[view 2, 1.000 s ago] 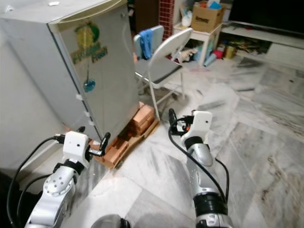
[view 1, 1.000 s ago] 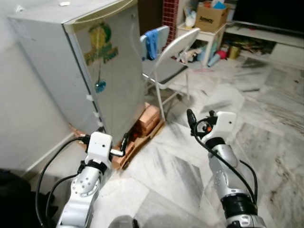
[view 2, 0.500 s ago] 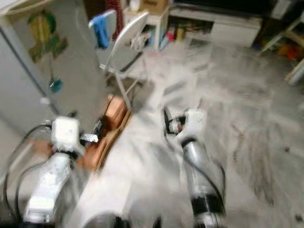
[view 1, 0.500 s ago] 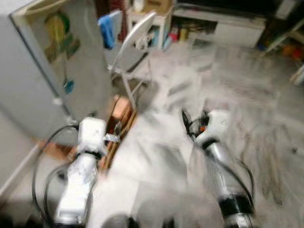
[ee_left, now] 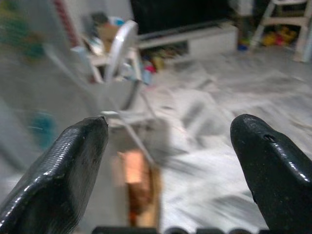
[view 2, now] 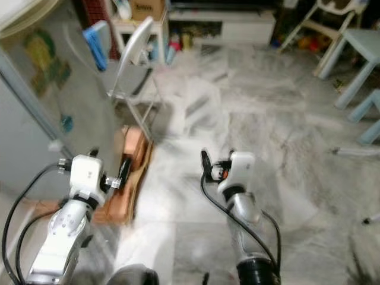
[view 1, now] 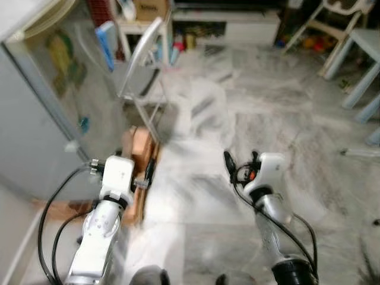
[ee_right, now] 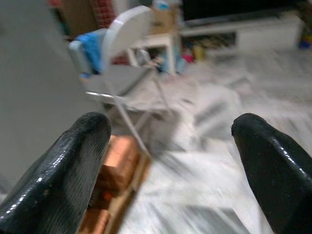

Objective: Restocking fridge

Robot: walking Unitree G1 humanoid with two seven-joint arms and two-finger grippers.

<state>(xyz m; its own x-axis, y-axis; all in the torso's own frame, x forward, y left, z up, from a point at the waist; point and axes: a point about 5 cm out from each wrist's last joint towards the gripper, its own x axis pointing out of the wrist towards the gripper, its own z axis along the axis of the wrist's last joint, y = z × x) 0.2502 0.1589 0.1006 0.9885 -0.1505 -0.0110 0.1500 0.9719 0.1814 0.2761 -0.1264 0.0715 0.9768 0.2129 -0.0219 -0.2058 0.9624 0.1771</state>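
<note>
Fridge point(view 1: 35, 113) stands at the far left, door shut, raised on bricks point(view 1: 138, 142) beside a folding chair point(view 1: 142, 65). Left gripper point(ee_left: 168, 161) and right gripper point(ee_right: 170, 161) hover over the floor, fingers spread and empty, presumably free for carrying stock.

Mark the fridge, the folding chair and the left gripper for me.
fridge point(view 1: 35, 124): left eye view, on its grey door.
folding chair point(view 1: 142, 53): left eye view, on the curved backrest.
left gripper point(view 1: 148, 174): left eye view, at the black fingertips.

Glossy marble floor point(view 1: 267, 119); metal chair point(view 1: 139, 65)
</note>
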